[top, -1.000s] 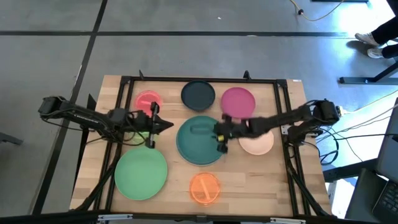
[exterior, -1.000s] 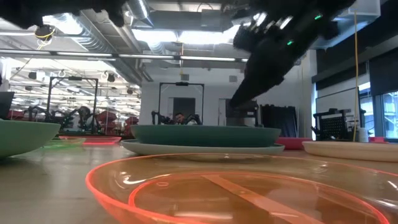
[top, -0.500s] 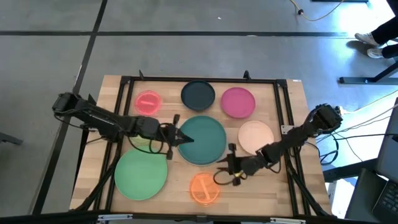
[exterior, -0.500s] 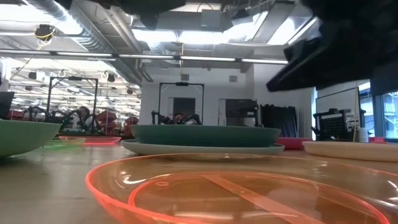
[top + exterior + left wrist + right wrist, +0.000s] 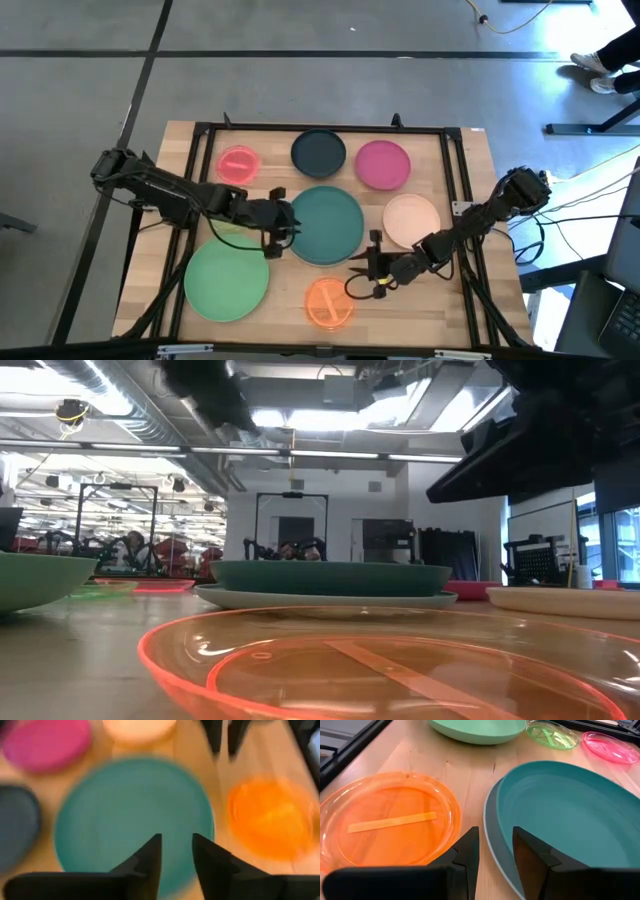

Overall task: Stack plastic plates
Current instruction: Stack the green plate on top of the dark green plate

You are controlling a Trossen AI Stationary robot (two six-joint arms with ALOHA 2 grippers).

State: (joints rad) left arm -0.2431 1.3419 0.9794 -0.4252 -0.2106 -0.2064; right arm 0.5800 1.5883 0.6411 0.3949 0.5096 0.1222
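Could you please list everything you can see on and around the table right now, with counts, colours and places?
Large round plastic plates: 3; light green plate front left; teal plate centre, stacked on pale grey-blue plate.
Medium plates: 3; dark navy plate, magenta plate at back; peach plate right.
Small translucent plates: 3; red-pink plate back left; lime plate under left arm; orange plate front.
Wooden table: 1.
Left gripper: open, at teal plate's edge.
Right gripper: open, between teal and orange plates.

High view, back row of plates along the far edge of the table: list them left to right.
red-pink plate → dark navy plate → magenta plate
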